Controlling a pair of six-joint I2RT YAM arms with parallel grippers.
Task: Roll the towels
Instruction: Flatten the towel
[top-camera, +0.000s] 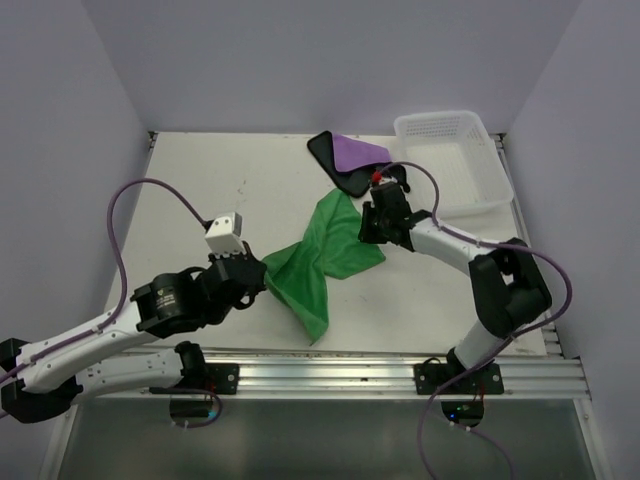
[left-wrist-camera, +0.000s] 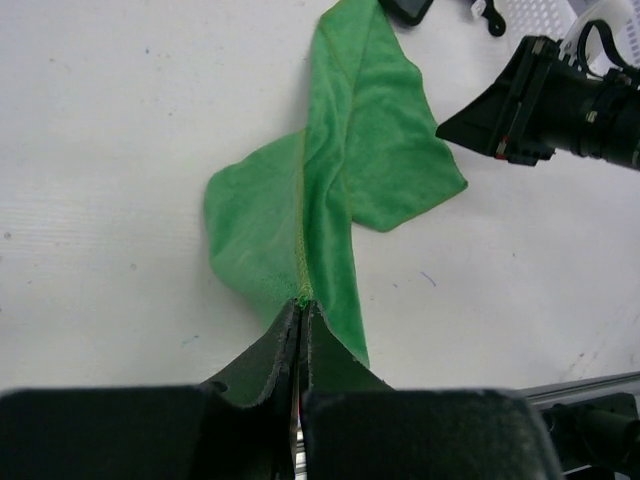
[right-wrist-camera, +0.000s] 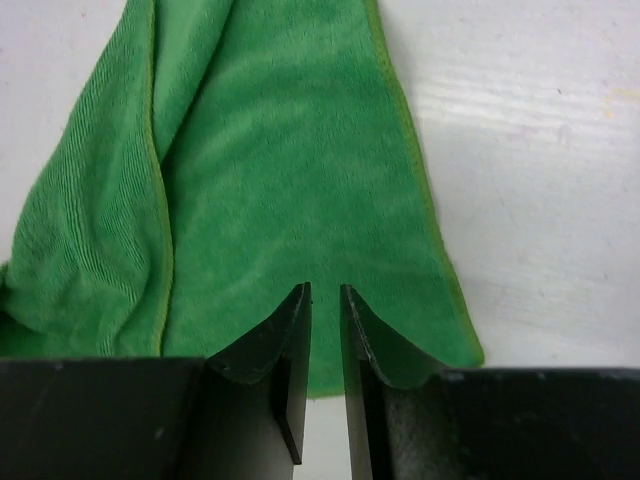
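Observation:
The bright green towel lies crumpled and twisted mid-table, narrow at its near-left end and wider toward the right. My left gripper is shut on that near-left end, its jaws pinching the stitched hem of the green towel. My right gripper hovers low over the far-right corner of the green towel. Its tips stand a narrow gap apart with nothing pinched between them. The purple towel, on a black object, lies folded at the table's far edge.
A white lattice basket stands at the far right, just beyond the right arm. The right gripper body shows in the left wrist view, right of the cloth. A metal rail runs along the near table edge.

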